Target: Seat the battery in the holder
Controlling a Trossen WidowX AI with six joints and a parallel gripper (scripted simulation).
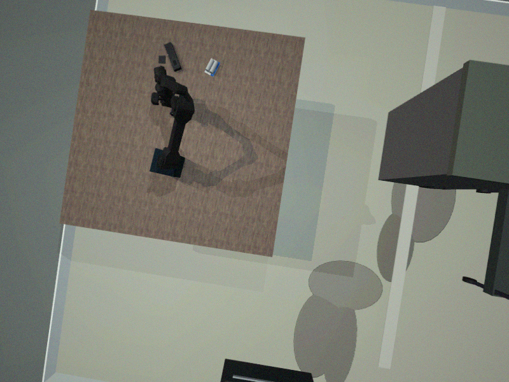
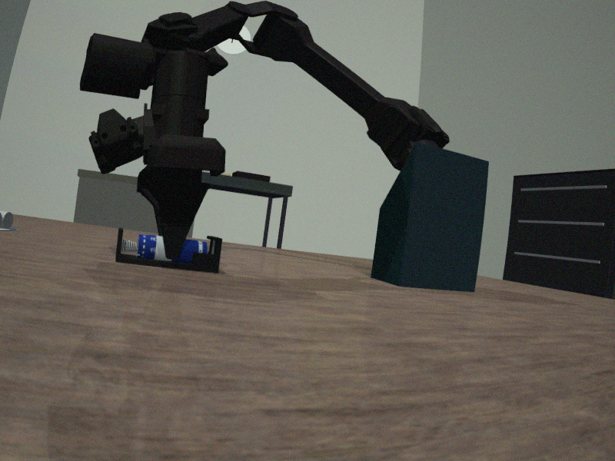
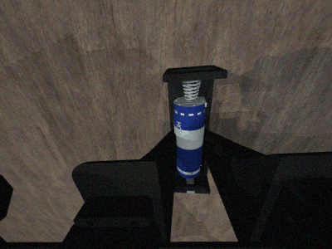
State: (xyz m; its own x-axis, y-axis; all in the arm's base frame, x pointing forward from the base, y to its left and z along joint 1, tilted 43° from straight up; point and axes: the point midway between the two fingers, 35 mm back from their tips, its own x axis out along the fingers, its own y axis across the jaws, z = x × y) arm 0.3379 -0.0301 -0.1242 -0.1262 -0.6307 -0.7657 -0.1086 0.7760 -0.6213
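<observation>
The blue battery with a white band (image 2: 154, 247) (image 3: 189, 139) lies in the black holder (image 2: 144, 262) (image 3: 195, 75), level with its floor in the exterior view. My gripper (image 2: 172, 253) (image 3: 187, 134) points straight down and is shut on the battery at mid-length, fingertips low in the holder. The coil spring (image 2: 130, 245) (image 3: 191, 90) shows between the end wall and the battery's flat end and appears to touch it. The terminal end faces the lip (image 2: 215, 240) (image 3: 192, 190), very close to it; whether it sits under the lip is not clear. In the top view the arm hides the fingertips.
The arm's blue base box (image 1: 154, 165) (image 2: 442, 223) stands beyond the lip end. A blue-and-white pack with cylinders (image 1: 212, 67) (image 2: 7, 220) lies off to one side. A long dark piece (image 1: 172, 56) and a small dark square (image 1: 161, 59) show near the wrist; their identity is unclear.
</observation>
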